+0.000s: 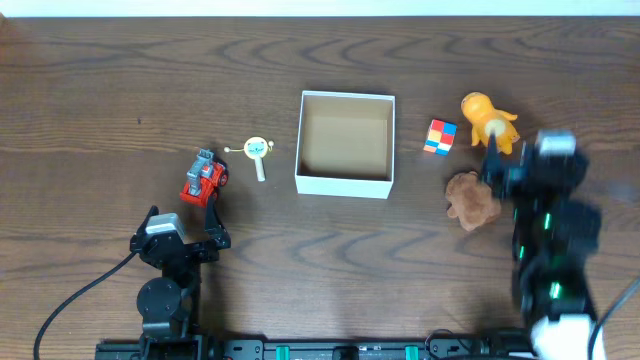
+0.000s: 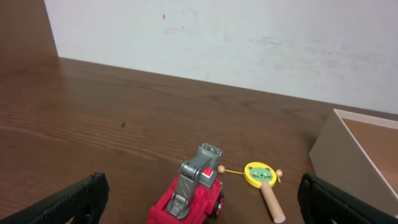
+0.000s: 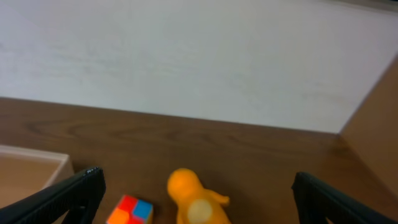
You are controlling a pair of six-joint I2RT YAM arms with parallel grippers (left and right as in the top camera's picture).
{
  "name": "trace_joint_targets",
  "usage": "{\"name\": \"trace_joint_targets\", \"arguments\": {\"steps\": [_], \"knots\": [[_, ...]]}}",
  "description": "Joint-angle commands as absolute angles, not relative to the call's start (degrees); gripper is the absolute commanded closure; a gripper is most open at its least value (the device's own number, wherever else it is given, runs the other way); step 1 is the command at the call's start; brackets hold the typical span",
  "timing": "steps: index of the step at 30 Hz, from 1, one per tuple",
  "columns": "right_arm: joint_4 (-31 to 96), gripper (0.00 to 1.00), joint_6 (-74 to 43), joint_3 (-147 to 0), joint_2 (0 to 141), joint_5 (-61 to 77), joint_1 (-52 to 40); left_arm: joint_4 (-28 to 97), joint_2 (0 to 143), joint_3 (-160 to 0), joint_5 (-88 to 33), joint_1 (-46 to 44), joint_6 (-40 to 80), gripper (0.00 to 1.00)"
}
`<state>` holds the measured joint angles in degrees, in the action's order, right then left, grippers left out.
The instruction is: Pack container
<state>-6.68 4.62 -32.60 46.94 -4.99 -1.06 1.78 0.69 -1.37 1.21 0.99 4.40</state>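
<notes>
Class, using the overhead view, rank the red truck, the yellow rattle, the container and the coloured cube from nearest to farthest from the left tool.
1. The red truck, just ahead of the left tool.
2. The yellow rattle, beyond the truck, toward the middle.
3. The container, at the table's middle.
4. The coloured cube, past the container, on the right side.

No words, numbers, labels or signs to read anywhere: none on the box point(image 1: 343, 185), none on the truck point(image 1: 203, 178), none on the cube point(image 1: 439, 137)
</notes>
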Motion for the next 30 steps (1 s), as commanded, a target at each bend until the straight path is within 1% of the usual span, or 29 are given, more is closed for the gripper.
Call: {"name": "trace_joint_targets", "arguments": {"steps": [1,4,7,11,20,22,25,30], "knots": [[-3.5,0.01,-0.1,-45.0,60.3,-4.8,-2.3,4.1,0.6,-0.2,1.5,0.8,3.6,0.02],[0.5,0.01,-0.2,-55.1,71.6,-2.5,-4.2,4.1,0.6,-0.2,1.5,0.8,3.6,0.02],[0.6,0.01,-0.2,-61.0,80.4,-0.2,-5.7,4.1,0.6,-0.2,1.5,0.8,3.6,0.02],[-0.7,0.01,-1.2,-62.1,87.3,2.1,-6.1,4.1,0.6,-0.2,1.5,0.8,3.6,0.02],[-1.8,0.01,-15.1,-62.1,94.8,1.2,-6.1,4.1,0.6,-0.2,1.5,0.8,3.6,0.02],[-2.9,0.1,-20.2,-62.1,96.6,-3.1,-6.2,4.1,0.6,-0.2,1.5,0.8,3.6,0.02],[-4.1,0.12,-24.3,-62.1,99.4,-9.0,-6.9,4.1,0.6,-0.2,1.5,0.8,3.6,0.02],[-6.3,0.17,-24.8,-62.1,104.2,-10.4,-8.6,4.1,0.6,-0.2,1.5,0.8,3.6,0.02]]}}
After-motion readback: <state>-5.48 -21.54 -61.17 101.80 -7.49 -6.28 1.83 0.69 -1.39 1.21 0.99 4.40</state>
